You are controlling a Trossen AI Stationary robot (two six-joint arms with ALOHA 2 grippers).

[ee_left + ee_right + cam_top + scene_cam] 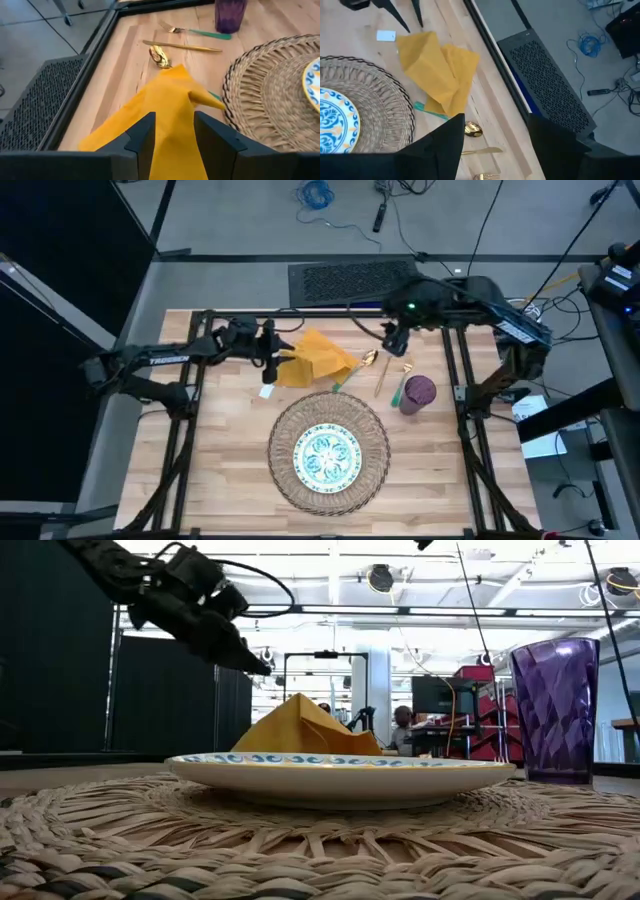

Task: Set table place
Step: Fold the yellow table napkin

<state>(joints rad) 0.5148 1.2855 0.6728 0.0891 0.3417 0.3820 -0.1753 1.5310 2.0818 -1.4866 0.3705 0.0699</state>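
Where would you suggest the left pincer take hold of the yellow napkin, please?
Grip the napkin by its raised folded ridge at the end nearest the left pincer, coming in from the left along the table. It stands tented, with cutlery and the woven mat crowding its other sides.

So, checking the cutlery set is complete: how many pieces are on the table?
3. A gold spoon, a slim all-gold piece and a green-handled fork lie between the yellow napkin and the purple cup; the spoon's green handle pokes from under the napkin, which may hide more.

plate centred on mat, napkin crumpled.
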